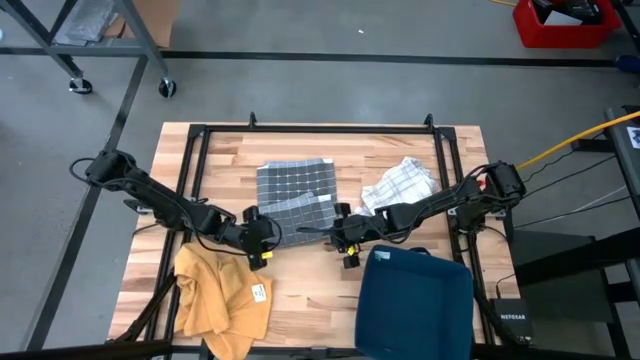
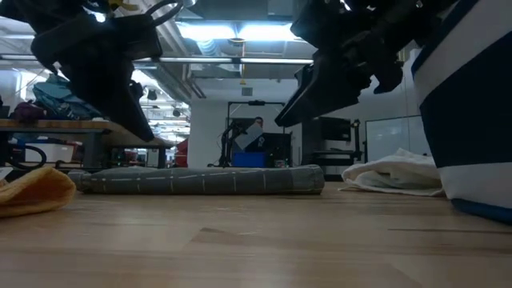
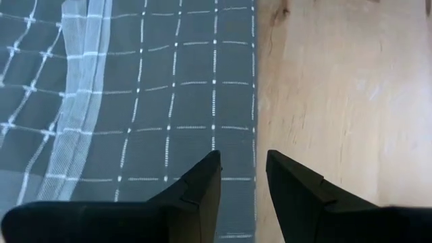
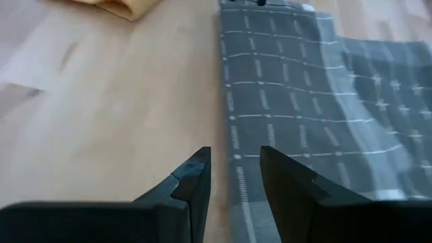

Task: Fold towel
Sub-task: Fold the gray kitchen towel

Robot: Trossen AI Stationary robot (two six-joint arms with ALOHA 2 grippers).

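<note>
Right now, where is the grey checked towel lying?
In the high view the grey checked towel lies mid-table, between the yellow cloth at the near left and the white checked cloth to its right, with both pincers at its near edge.

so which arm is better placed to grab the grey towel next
Roughly even: the left end effector and the right end effector, both open, hover at opposite near corners of the grey towel. A two-arm grasp seems likeliest.

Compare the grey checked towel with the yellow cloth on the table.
The grey checked towel lies folded flat at the table's middle, between both grippers; the yellow cloth sits crumpled at the near left corner. The grey towel carries a white grid pattern; the yellow cloth is plain, with a small tag. Both rest on the wooden table.
</note>
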